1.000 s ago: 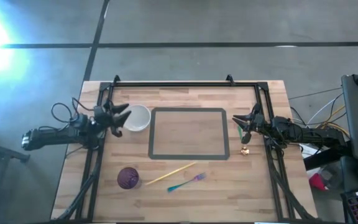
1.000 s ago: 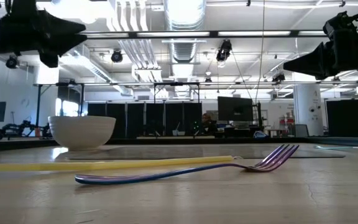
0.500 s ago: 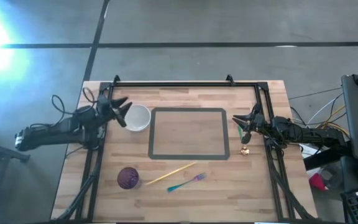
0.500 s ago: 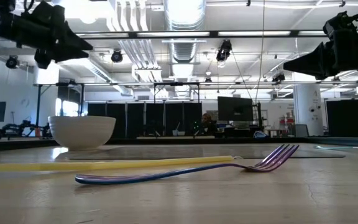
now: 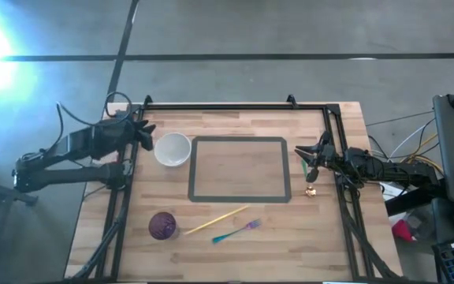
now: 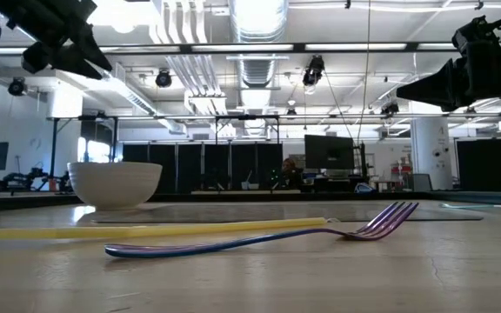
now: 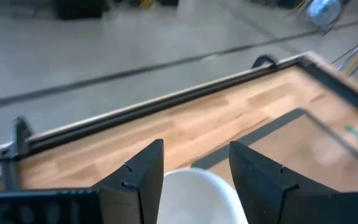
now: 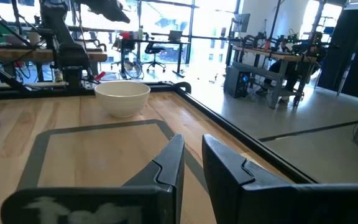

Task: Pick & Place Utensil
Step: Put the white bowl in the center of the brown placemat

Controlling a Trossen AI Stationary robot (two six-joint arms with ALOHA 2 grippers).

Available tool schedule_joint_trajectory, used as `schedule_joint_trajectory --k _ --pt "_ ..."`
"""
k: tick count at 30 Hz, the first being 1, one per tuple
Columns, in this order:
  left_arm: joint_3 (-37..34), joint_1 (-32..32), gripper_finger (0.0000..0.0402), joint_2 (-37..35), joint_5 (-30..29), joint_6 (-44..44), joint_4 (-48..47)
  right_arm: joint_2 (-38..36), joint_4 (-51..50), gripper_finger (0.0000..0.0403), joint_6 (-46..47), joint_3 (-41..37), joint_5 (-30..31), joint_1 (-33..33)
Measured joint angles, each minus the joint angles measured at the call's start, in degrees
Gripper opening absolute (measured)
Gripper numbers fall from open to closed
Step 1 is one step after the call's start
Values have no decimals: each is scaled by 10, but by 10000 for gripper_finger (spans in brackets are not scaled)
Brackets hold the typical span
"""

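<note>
**Fork lay untouched as both claws hung clear of the counter**

The fork (image 5: 236, 231) rested flat on the wooden counter (image 5: 329, 237) near its front edge, tines pointing toward the right side, just beside a yellow stick (image 5: 217, 220) that lay at a slant close to it. A purple cup (image 5: 162, 226) stood a little to the left of both. None of these touched a claw.

The left claw (image 5: 145, 133) hovered high above the back-left part of the counter, beside the white bowl (image 5: 172, 149); its wrist view showed the fingers spread apart with nothing between them, the bowl's rim visible below the gap. The right claw (image 5: 312, 154) hung at the right edge of the grey-bordered mat (image 5: 240, 168), above a small brownish object (image 5: 310, 190) too small to identify. Its fingers stood slightly parted and empty in its own wrist view.

Judging from the layout, the picking had not begun. The mat and the bowl seemed possible destinations, though the task does not say which. The fork lay well apart from both arms, so either would need a long reach forward, and its thin flat handle would likely call for a low, careful pinch.
</note>
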Motion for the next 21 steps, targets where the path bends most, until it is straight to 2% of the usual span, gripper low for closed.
schedule_joint_trajectory --k 5,9,16,21 --pt "52 19 175 52 6 -29 -84 0 0 52 0 0 0 0" --pt "70 39 175 85 40 -53 -135 0 0 52 0 0 0 0" --pt "49 84 175 110 123 -72 -153 0 0 52 0 0 0 0" --pt "36 98 175 124 130 -83 -155 0 0 52 0 0 0 0"
